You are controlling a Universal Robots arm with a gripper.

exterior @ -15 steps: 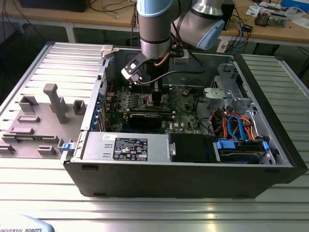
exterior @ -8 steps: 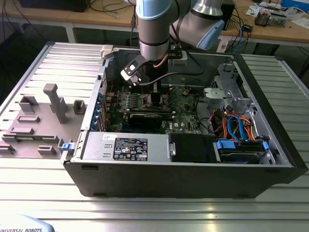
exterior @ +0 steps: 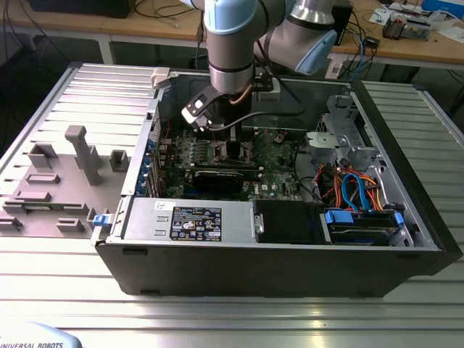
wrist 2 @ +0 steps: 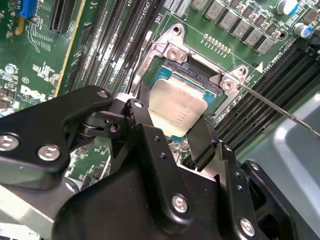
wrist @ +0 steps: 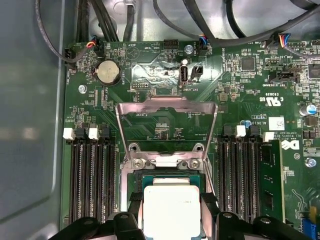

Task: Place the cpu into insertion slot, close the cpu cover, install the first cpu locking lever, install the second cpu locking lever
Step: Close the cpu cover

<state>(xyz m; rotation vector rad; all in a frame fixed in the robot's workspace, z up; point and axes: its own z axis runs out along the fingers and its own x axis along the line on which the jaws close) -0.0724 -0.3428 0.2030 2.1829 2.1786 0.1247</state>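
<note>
Cpu (wrist: 171, 212) is between the tool (wrist: 172, 197) fingers (wrist: 209, 200), which are clenched on two opposite edges. It's low in the insertion slot (wrist: 165, 175), and I can't tell whether it's fully seated. The cpu cover (wrist: 167, 104) stands flipped open at the far side of the slot, not yet closed. One locking lever (wrist 2: 280, 107) sticks out free from a slot corner.

Risks, my read:
- A skewed or mis-keyed chip would bind on the rim, and pressing it down would damage the contacts.
- If a finger sticks on release, the chip gets dragged or tipped out.
- The open cover sits near the tool, so a sideways move could clip it or the lever.
- Memory slots (wrist: 90, 185) flank the socket closely, so there's little room for the fingers to spread.

Containers: the open case (exterior: 254, 272) sits mid-surface (exterior: 290, 319). It holds the motherboard (wrist: 150, 75), a black card (exterior: 217, 177), a power supply (exterior: 188, 217) along the near wall, and cables (exterior: 355, 185) bundled by the drive bay. Grey fixtures (exterior: 83, 152) stand outside it, toward the surface edge on the exterior view's left.
</note>
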